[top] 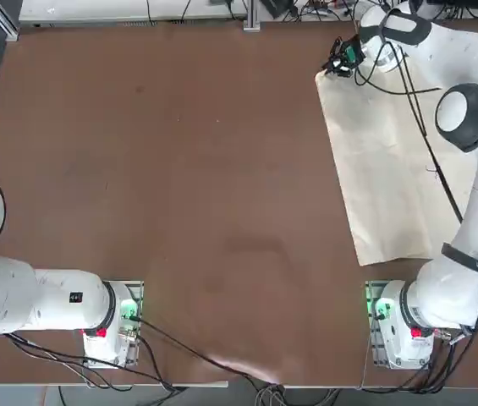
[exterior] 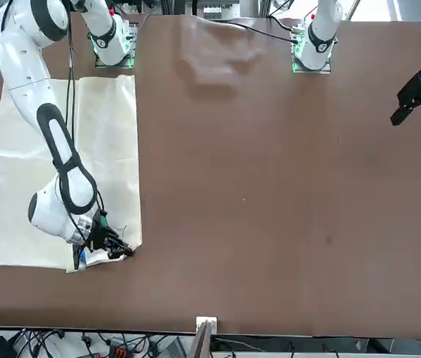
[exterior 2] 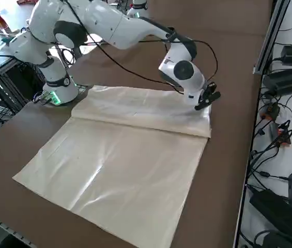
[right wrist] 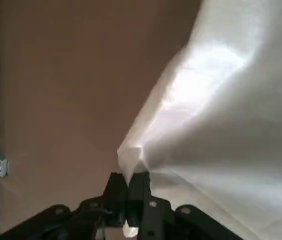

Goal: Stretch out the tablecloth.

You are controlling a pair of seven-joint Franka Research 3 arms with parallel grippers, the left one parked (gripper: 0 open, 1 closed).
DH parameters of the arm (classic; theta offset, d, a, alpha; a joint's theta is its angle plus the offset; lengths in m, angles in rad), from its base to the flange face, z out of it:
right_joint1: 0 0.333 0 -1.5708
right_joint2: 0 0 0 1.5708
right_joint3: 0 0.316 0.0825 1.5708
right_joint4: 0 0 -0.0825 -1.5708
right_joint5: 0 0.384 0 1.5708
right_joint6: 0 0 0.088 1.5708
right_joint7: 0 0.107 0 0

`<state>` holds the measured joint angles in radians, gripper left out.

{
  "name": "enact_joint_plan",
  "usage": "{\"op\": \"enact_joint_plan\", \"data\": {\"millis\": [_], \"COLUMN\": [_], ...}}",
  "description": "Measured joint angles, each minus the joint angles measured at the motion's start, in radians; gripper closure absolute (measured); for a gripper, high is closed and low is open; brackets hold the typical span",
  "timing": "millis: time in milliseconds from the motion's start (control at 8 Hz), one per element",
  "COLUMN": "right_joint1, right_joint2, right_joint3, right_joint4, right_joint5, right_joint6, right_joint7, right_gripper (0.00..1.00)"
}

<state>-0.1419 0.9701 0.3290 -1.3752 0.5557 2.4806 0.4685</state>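
Observation:
The cream tablecloth [top: 395, 173] lies on the brown table's right side, near the working arm, with one strip folded over along its inner edge [exterior 2: 140, 111]. My right gripper [top: 337, 64] is at the cloth's far inner corner, low on the table. In the wrist view its fingers [right wrist: 141, 192] are shut on the tablecloth's corner [right wrist: 131, 157], which is lifted a little off the table. The front view shows the gripper [exterior: 115, 248] at the same corner, and the side view shows the gripper [exterior 2: 206, 99] there too.
The brown tabletop [top: 179, 186] stretches wide to the left of the cloth. The arm bases [top: 395, 326] stand at the near edge with cables trailing. Cables and gear [exterior 2: 285, 134] lie beyond the table's far edge.

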Motion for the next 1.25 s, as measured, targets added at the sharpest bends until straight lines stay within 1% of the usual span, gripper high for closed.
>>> {"op": "enact_joint_plan", "data": {"millis": [750, 1250], "right_joint1": [0.018, 0.050], "right_joint2": [0.040, 0.060], "right_joint3": [0.000, 0.000], "right_joint4": [0.068, 0.092], "right_joint5": [0.039, 0.083], "right_joint6": [0.002, 0.025], "right_joint7": [0.131, 0.157], "right_gripper": [0.98, 0.98]}}
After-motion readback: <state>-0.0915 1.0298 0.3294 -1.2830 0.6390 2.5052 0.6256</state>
